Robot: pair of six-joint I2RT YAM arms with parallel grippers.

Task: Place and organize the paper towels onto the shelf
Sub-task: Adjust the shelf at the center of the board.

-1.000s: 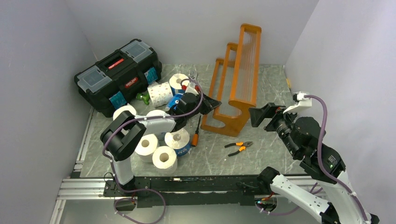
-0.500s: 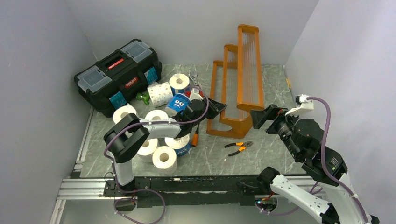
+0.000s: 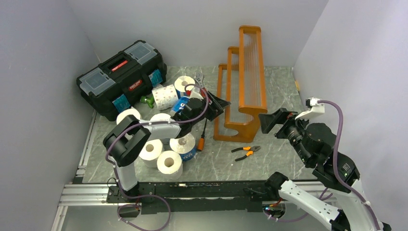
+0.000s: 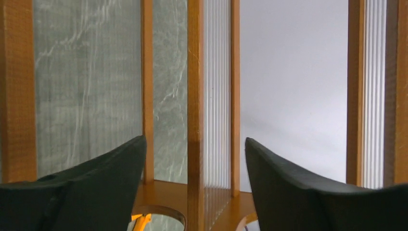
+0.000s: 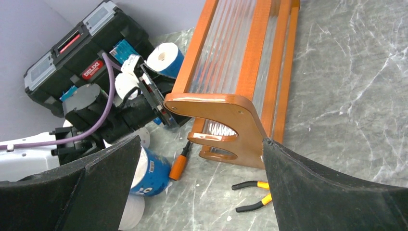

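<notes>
Nothing is done yet, I judge: the shelf (image 3: 235, 129) stands bare in the middle, its length running away from the arms; the rolls (image 3: 169, 162) that show cluster left of it, by the toolbox (image 3: 120, 77); every one is left to place. The left gripper (image 3: 217, 103) reaches low past the rolls to the shelf's left side, fingers wide apart and empty, a shelf post in line between them; the right gripper (image 3: 269, 120) hovers just off the shelf's near end, spread wide, holding nothing.
</notes>
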